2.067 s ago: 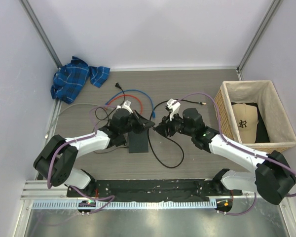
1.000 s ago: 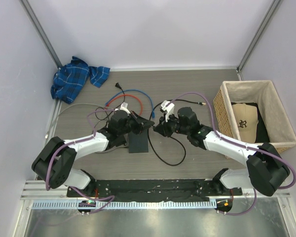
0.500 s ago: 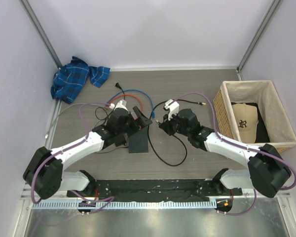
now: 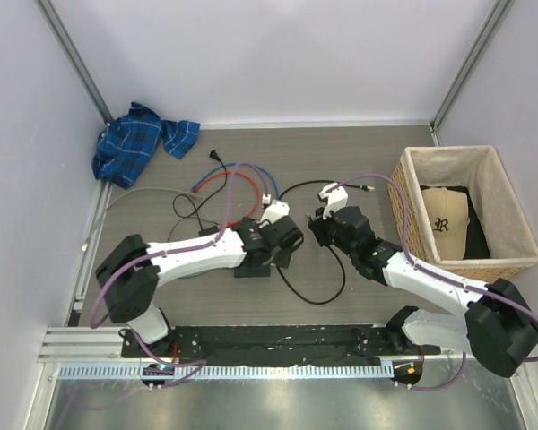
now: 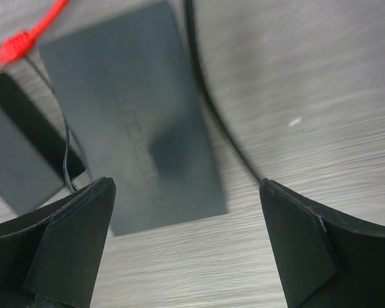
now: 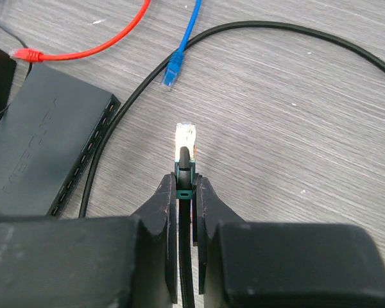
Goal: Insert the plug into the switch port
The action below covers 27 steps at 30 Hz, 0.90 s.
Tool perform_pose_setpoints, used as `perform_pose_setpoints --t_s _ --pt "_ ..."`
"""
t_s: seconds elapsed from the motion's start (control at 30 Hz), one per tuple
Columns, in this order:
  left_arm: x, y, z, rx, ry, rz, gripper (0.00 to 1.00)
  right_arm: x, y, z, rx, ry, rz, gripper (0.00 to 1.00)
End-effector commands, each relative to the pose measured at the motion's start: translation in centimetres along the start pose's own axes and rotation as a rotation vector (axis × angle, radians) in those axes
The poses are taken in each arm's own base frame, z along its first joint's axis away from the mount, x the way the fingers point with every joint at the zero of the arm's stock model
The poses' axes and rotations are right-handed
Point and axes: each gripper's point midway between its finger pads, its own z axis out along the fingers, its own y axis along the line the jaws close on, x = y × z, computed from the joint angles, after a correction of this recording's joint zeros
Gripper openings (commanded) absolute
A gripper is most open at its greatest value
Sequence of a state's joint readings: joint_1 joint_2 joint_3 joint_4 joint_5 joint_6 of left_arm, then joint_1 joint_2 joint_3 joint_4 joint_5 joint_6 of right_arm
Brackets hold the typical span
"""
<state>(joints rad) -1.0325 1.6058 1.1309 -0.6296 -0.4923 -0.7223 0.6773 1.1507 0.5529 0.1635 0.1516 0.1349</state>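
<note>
- Two grippers sit near the switch [image 6: 45, 154]; the right gripper [image 6: 185, 186] is clamped on the plug [image 6: 185, 142], whose clear tip pokes out beyond the fingers.
- The switch port [image 6: 83, 168] row lines the box's edge at nine o'clock from the plug, apart from it, with a black cable [image 6: 256, 25] running between them.
- The left gripper [image 5: 186, 192] hangs spread wide over the switch, grasping nothing.
- A blue cable end [image 6: 171, 72] lies at twelve o'clock from the plug.

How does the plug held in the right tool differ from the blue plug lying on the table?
The held plug is pale with a green sleeve; the blue plug is blue all over. The held plug is clamped in the right tool; the blue plug lies free on the table. Neither sits in the switch.
</note>
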Motion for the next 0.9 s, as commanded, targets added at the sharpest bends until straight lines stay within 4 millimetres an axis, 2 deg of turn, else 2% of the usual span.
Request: perform_pose_setpoints --t_s 0.0,0.27,0.47,0.53,0.77,0.87 --pt "1.3 2.3 -0.2 -0.165 0.030 0.156 1.00 -1.7 -0.6 -0.7 0.033 -0.075 0.030 0.01" --pt "3.8 2.2 1.7 -0.197 0.086 0.210 1.00 -1.5 0.0 -1.0 -0.014 -0.084 0.020 0.01" --pt "4.7 2.4 2.1 -0.197 0.101 0.204 1.00 -1.4 0.9 -0.7 -0.065 -0.072 0.002 0.01" --pt "4.8 3.2 1.7 -0.230 0.097 0.195 1.00 -1.2 1.4 -0.6 -0.095 -0.062 -0.016 0.01" --pt "5.7 6.6 -0.6 -0.267 0.064 0.124 1.00 -0.9 5.3 -0.3 -0.318 -0.037 -0.088 0.01" --pt "6.0 8.0 -1.1 -0.288 0.056 0.097 1.00 -1.4 6.7 -0.2 -0.390 -0.050 -0.133 0.01"
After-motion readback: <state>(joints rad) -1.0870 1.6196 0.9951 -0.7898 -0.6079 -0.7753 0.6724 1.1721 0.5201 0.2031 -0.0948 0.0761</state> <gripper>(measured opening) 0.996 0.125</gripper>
